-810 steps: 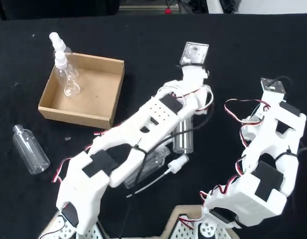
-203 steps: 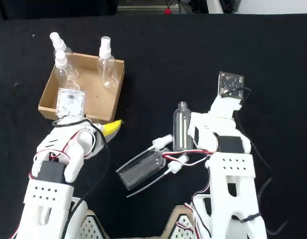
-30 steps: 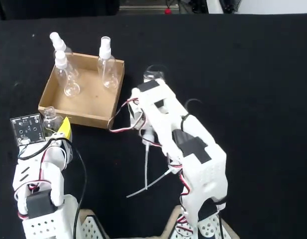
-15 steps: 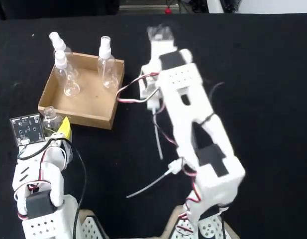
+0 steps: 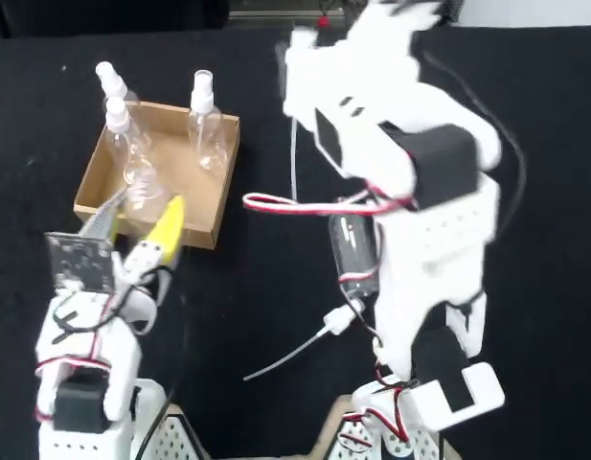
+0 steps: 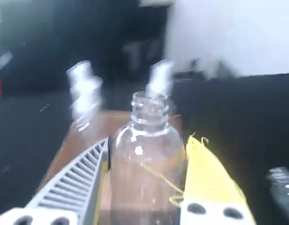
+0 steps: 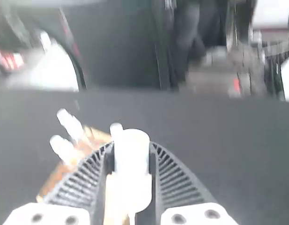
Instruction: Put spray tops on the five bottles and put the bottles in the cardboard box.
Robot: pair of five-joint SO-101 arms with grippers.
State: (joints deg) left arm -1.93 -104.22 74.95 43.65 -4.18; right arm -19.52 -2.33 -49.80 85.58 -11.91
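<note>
In the high view, the left gripper [image 5: 137, 225] is clenched on an open bottle [image 5: 145, 196], held over the near wall of the box [image 5: 223, 163]. Three capped bottles [image 5: 207, 125] stand in the box along its far side. The right gripper [image 5: 297, 43] is raised high over the black worktop [image 5: 563, 96], beside the box. It is grasping a spray top [image 5: 293, 153] whose thin tube hangs straight down. A second open bottle [image 5: 355, 251] lies on the worktop, partly under the right arm, with a loose top [image 5: 339, 319] just beside it.

In the left wrist view, the left gripper [image 6: 144, 187] clamps the open bottle [image 6: 146, 154] upright between its grey and yellow fingers. The box [image 6: 114, 123] and the blurred capped bottles [image 6: 83, 91] lie beyond it.

In the right wrist view, the right gripper [image 7: 131, 150] pinches the spray top [image 7: 131, 138] between ribbed fingers. The box [image 7: 90, 136] and capped bottles [image 7: 68, 119] sit farther off.
</note>
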